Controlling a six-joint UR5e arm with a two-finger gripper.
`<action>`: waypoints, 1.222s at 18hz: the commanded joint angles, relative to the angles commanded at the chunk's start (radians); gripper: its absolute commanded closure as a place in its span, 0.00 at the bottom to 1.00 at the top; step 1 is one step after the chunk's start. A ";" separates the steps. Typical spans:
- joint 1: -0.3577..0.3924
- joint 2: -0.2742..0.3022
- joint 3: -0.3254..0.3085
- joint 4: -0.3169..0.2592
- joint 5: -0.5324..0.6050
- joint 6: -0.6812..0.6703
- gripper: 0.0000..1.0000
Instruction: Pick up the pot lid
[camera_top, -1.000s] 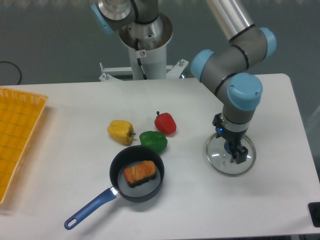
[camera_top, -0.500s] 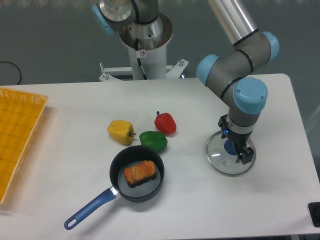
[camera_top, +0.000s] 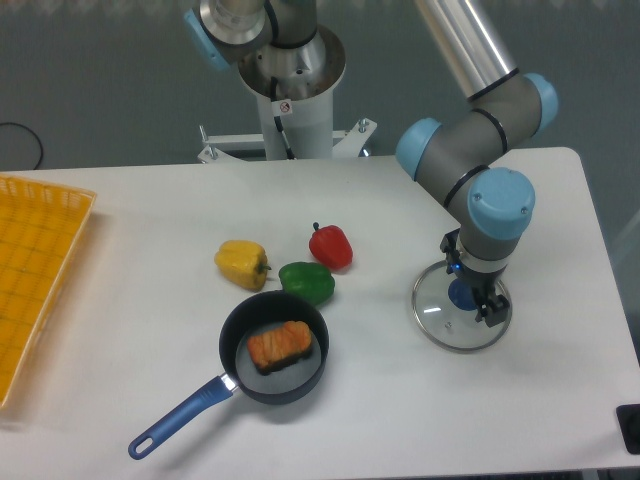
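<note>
Currently, the gripper (camera_top: 474, 279) is over the pot lid (camera_top: 438, 312), its two fingers spread apart with the blue knob (camera_top: 462, 293) showing between them. The hand is released; whether either finger touches the knob cannot be told. The lid (clear, round) lies flat on the table (camera_top: 370, 400), at the right of the view. Markings on the arm (camera_top: 490, 185) are too small to read.

At centre-left sits a black pan (camera_top: 290, 382), its blue handle (camera_top: 180, 419) pointing toward the lower left. Inside it rests an orange-brown item (camera_top: 280, 346) (dark along its lower edge). The green pepper (camera_top: 308, 284) is just beside the pan's rim; the red pepper (camera_top: 330, 247) and yellow pepper (camera_top: 241, 264) lie near. A yellow crate (camera_top: 40, 270) stands at the left edge, partly out of frame.
</note>
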 joint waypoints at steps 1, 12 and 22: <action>0.002 -0.002 0.002 0.002 0.000 0.000 0.00; 0.009 -0.021 0.002 0.002 -0.002 0.002 0.00; 0.015 -0.021 0.000 -0.002 -0.006 0.035 0.23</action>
